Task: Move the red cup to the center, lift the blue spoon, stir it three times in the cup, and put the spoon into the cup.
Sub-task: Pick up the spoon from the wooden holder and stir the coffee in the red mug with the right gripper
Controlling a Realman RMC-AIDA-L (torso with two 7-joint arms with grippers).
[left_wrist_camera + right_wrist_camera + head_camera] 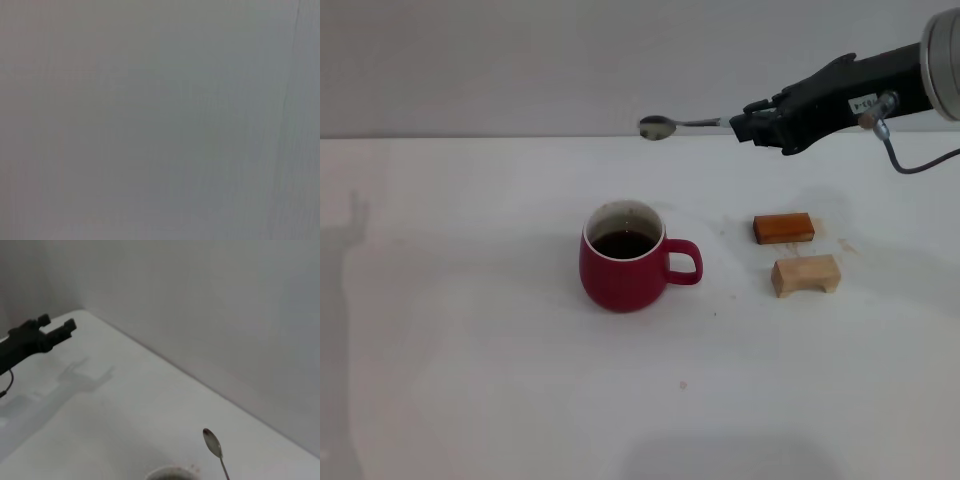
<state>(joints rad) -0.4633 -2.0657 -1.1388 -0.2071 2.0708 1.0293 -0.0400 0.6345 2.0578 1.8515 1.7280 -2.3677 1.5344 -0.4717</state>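
Observation:
The red cup (625, 262) stands upright near the table's middle with dark liquid inside and its handle towards the right. Its rim shows in the right wrist view (169, 473). My right gripper (745, 126) is high at the back right, shut on the blue spoon (660, 127). The spoon is held level in the air, well above and behind the cup. Only its grey bowl and neck show; the handle is hidden in the fingers. The spoon also shows in the right wrist view (213, 444). My left gripper (56, 326) shows only in the right wrist view, open and empty, raised off to the left.
An orange-brown block (783, 228) and a pale wooden block (806, 274) lie to the right of the cup. The white table (470, 380) ends at a grey wall at the back. The left wrist view shows only a plain grey surface.

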